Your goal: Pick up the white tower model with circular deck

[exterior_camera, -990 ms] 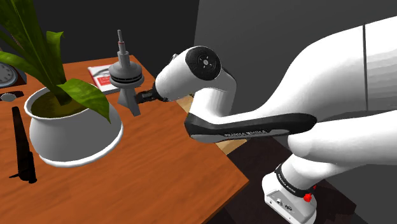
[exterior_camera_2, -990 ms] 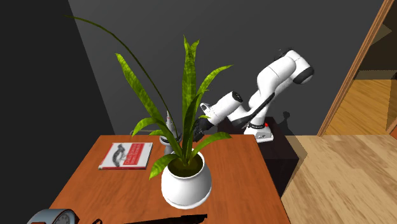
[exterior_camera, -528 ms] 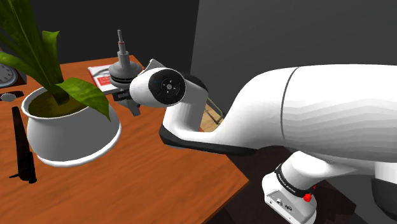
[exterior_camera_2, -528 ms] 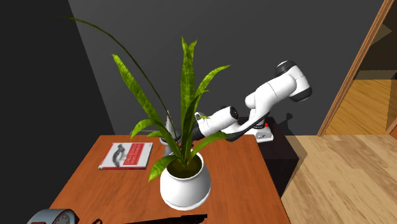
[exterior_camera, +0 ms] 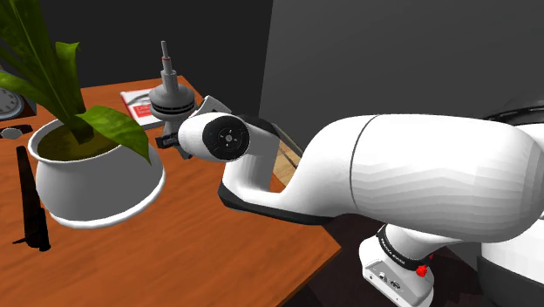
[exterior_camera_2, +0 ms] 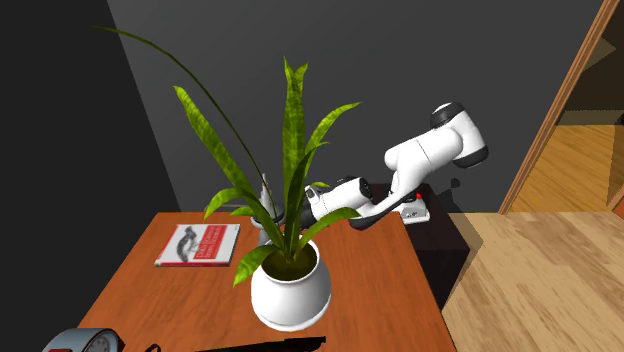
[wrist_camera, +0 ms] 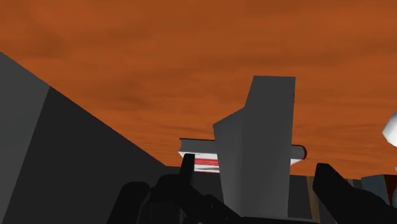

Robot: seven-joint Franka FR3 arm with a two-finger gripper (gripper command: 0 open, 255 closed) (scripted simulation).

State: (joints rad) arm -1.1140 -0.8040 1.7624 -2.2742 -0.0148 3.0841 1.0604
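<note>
Beside the white plant pot (exterior_camera: 96, 179), I had the gripper (wrist_camera: 254, 164) spread apart astride the grey tower model (wrist_camera: 256, 124), not touching it, presumably for a low, steady grasp.

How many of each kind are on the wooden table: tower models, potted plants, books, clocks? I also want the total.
Tower model: 1
Potted plant: 1
Book: 1
Clock: 1
Total: 4
</note>
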